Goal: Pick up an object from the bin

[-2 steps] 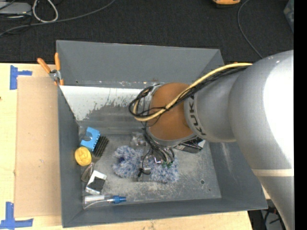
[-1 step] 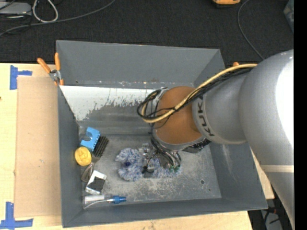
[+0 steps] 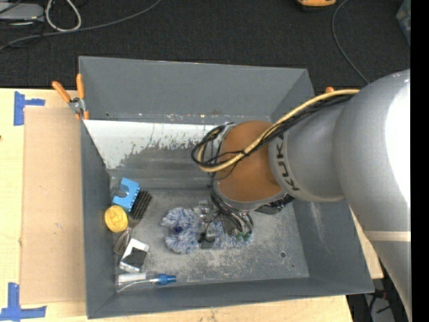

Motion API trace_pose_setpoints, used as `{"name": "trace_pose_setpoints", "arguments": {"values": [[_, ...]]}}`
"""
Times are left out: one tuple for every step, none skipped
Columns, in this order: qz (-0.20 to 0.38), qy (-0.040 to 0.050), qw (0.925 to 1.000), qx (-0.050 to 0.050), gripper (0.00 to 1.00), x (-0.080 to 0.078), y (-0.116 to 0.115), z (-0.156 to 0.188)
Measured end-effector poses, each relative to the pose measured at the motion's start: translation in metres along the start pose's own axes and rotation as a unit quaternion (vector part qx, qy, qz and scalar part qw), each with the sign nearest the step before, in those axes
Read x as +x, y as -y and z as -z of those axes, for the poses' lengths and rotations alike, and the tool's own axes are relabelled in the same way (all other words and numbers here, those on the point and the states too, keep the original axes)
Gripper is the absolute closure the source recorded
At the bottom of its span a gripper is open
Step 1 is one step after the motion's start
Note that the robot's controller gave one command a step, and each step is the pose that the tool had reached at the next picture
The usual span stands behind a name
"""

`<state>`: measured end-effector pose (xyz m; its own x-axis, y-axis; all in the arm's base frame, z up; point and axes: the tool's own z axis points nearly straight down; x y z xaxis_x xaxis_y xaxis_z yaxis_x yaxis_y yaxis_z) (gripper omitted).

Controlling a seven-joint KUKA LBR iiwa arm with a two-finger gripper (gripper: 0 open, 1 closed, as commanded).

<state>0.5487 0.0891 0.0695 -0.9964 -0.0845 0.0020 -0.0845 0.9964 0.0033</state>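
My gripper (image 3: 216, 228) is low in the middle of the bin, its fingers down in a crumpled blue-and-white cloth (image 3: 179, 231) on the bin floor. The cloth's right part lies under and around the fingers. How far apart the fingers stand is hidden by the orange wrist cover and the cloth's folds.
Along the bin's left side lie a blue block with a black comb-like piece (image 3: 131, 198), a yellow round cap (image 3: 116, 219), a small clear box with a dark square (image 3: 135, 255) and a clear tube with a blue tip (image 3: 149, 281). The arm covers the bin's upper right part.
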Motion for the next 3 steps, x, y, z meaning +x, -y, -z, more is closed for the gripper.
{"name": "trace_pose_setpoints", "arguments": {"values": [[0.000, -0.0034, 1.0000, 0.000, 1.00, 0.002, 0.000, 0.012], [0.000, 0.0000, 1.0000, 0.000, 1.00, 0.000, 0.000, 0.034], [0.001, -0.0045, 1.0000, 0.000, 1.00, 0.003, 0.000, 0.053]]}}
